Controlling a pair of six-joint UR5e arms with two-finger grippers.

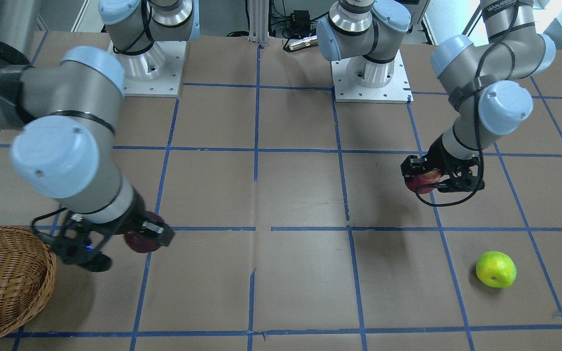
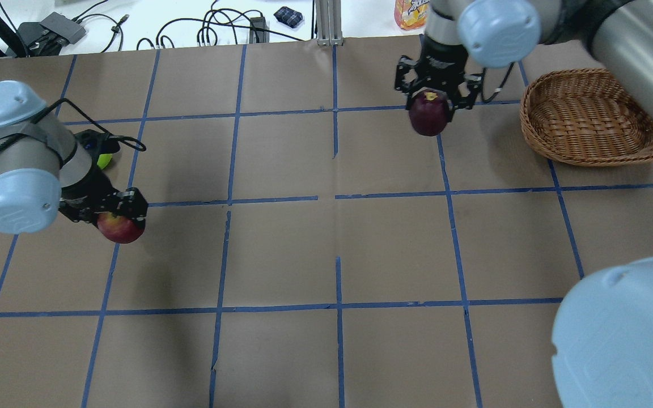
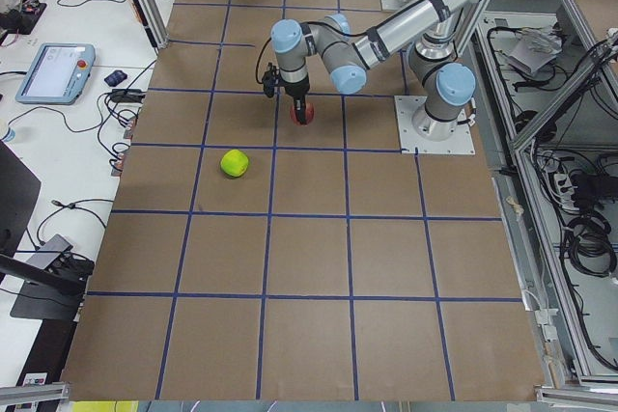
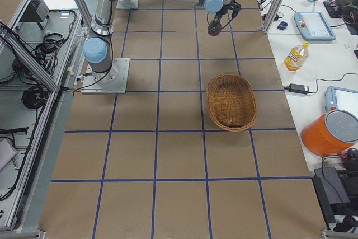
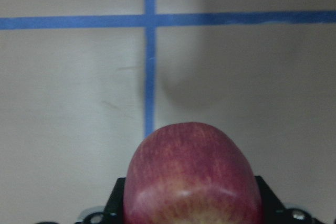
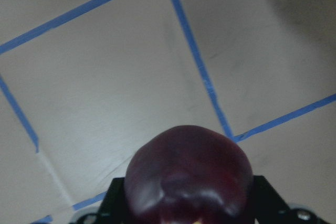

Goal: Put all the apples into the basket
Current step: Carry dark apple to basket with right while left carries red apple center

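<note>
My left gripper [image 2: 118,220] is shut on the red apple [image 2: 119,229] and holds it above the table at the left; the apple fills the bottom of the left wrist view [image 5: 193,177]. My right gripper [image 2: 431,103] is shut on the dark maroon apple [image 2: 429,115], which also shows in the right wrist view [image 6: 188,176]. It hangs above the table, a short way left of the wicker basket [image 2: 528,126]. The basket holds no apple. The yellow-green apple [image 1: 495,269] lies on the table beyond my left arm, half hidden in the overhead view [image 2: 104,161].
Brown paper with a blue tape grid covers the table. A juice bottle [image 4: 295,56], cables and tablets lie on the white bench past the far edge. My right arm's elbow [image 2: 621,334] looms at the overhead view's lower right.
</note>
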